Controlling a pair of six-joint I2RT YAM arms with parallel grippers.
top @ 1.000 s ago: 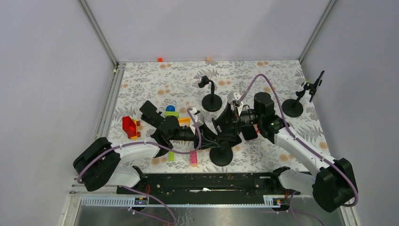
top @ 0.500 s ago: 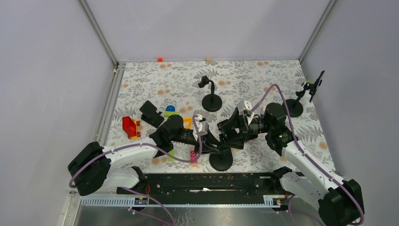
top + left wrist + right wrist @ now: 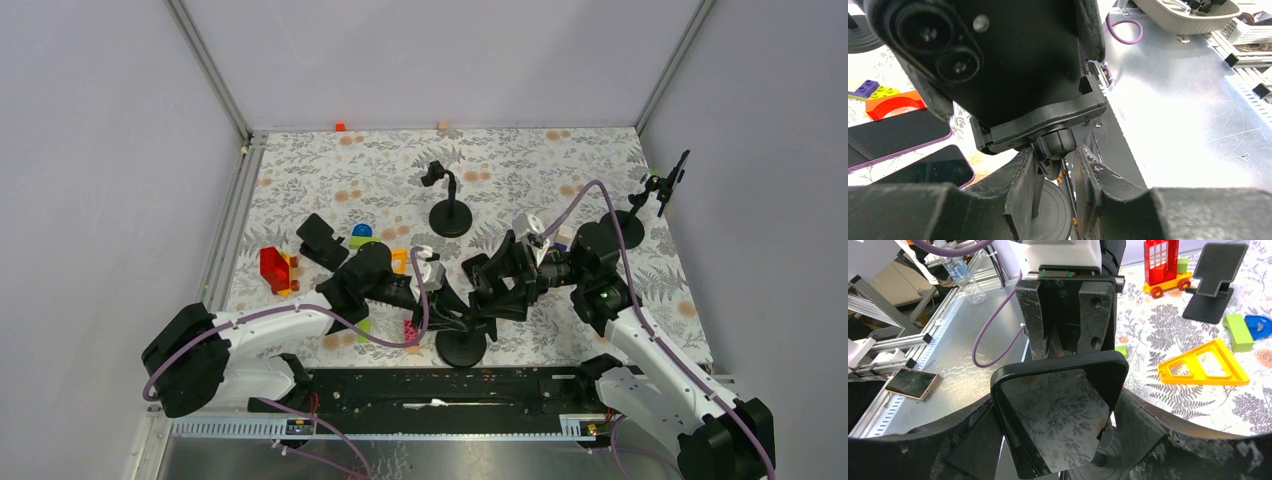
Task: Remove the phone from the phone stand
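Note:
The phone point(image 3: 1055, 410), black-cased with a glossy screen that mirrors the floral tablecloth, sits tilted in the clamp point(image 3: 1043, 122) of the phone stand. Its back and two camera lenses point(image 3: 938, 40) fill the left wrist view. My right gripper point(image 3: 1060, 427) is shut on the phone, one finger on each long edge. My left gripper point(image 3: 1054, 172) is shut on the stand's neck just under the ball joint point(image 3: 1055, 145). In the top view both grippers meet above the stand's round base point(image 3: 462, 347), near the table's front edge.
A second stand point(image 3: 450, 208) is at the back centre, a third point(image 3: 640, 212) at the right wall. A folding black stand point(image 3: 320, 240) and toy blocks lie at the left: a red one point(image 3: 275, 268), a yellow triangle point(image 3: 1204, 363), a pink brick point(image 3: 411, 335). Two dark phones point(image 3: 895, 137) lie flat.
Both arms and the stand with the phone have shifted toward the near edge. The right arm has swung right and its wrist has drawn back.

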